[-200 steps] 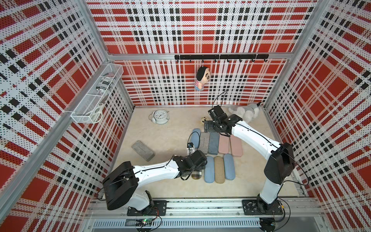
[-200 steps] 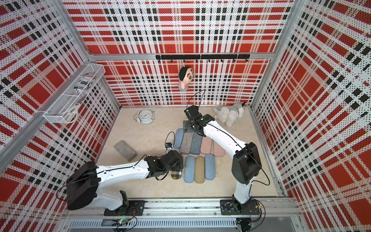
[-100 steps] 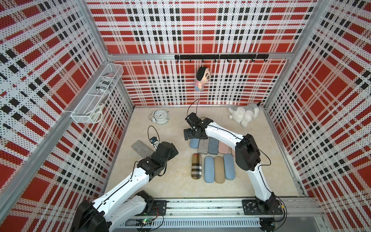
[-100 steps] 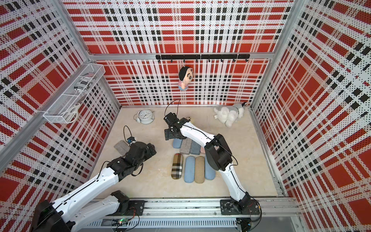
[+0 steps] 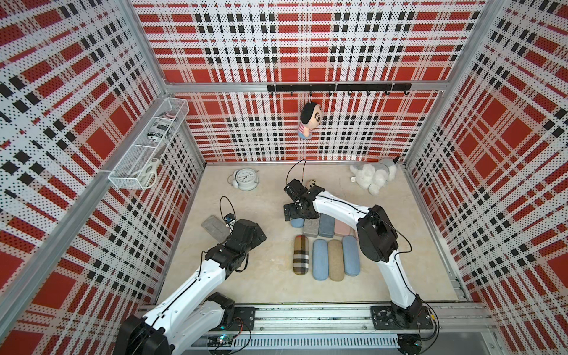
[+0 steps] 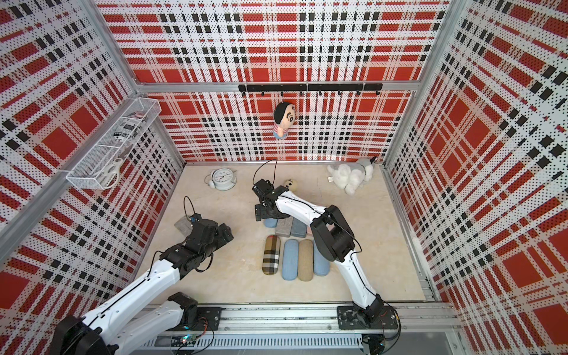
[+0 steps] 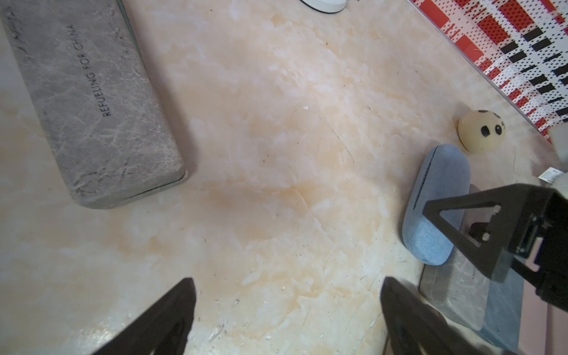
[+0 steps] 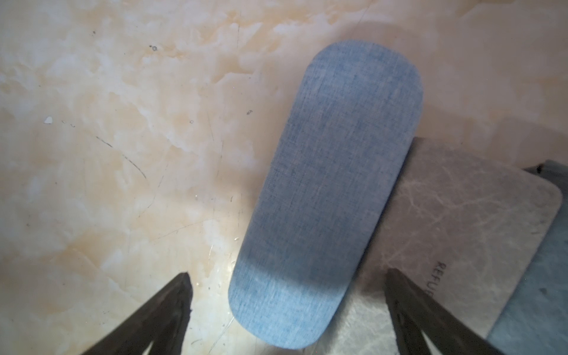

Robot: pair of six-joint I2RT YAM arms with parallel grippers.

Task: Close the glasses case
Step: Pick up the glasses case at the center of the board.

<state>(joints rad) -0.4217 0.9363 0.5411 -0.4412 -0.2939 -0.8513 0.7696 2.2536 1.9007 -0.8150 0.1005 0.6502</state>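
Red, black and white plaid walls enclose a pale marbled counter [image 5: 264, 285], where two rows of glasses cases [image 5: 335, 259] lie side by side near the middle. The plaid glasses case [image 5: 301, 254] lies flat and closed at the left end of the nearer row. My left fingers [image 7: 172, 313] are spread wide and empty above bare counter, between that group and a grey case [image 7: 92, 101] lying alone near the left wall; whether its lid is fully down I cannot tell. My right fingers [image 8: 172, 307] are also spread wide and hold nothing, hovering over the pale blue case [image 8: 325, 196] at the left end of the farther row, which touches a second grey case [image 8: 455, 221] beside it.
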